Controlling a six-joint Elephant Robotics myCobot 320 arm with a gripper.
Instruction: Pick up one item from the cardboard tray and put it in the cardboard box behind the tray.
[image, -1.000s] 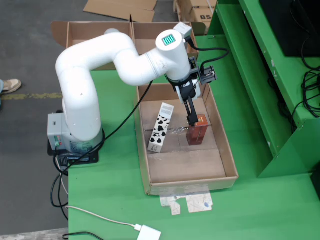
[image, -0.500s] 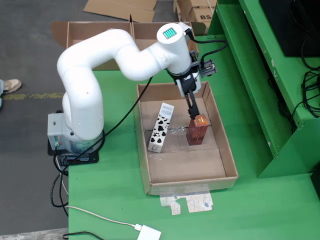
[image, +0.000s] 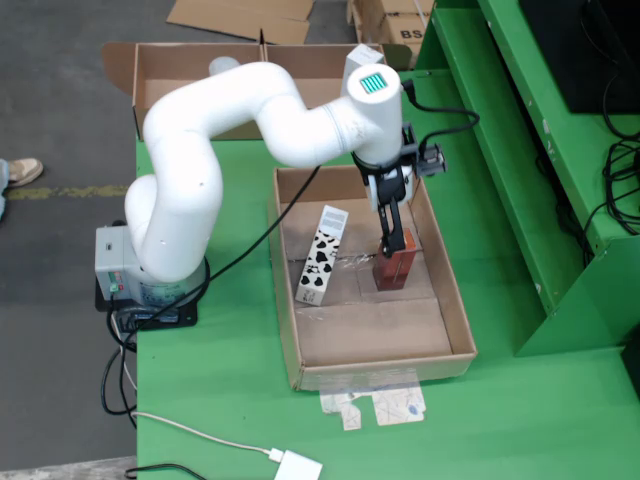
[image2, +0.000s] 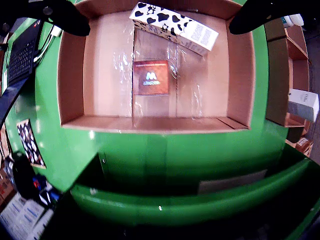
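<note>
Gripper (image: 392, 246) is being held over the brown carton (image: 396, 266), fingers spread wide in the wrist view. Carton is standing near the tray's (image: 455, 300) right wall, beside the cow-print carton (image: 320, 256). Descent should be kept centred before the fingers are pressed together.

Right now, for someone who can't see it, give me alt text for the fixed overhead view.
A white robot arm reaches over a shallow cardboard tray on a green table, its gripper at the top of an upright brown carton. A cow-patterned carton lies beside it, and an open cardboard box sits behind the tray.
</note>
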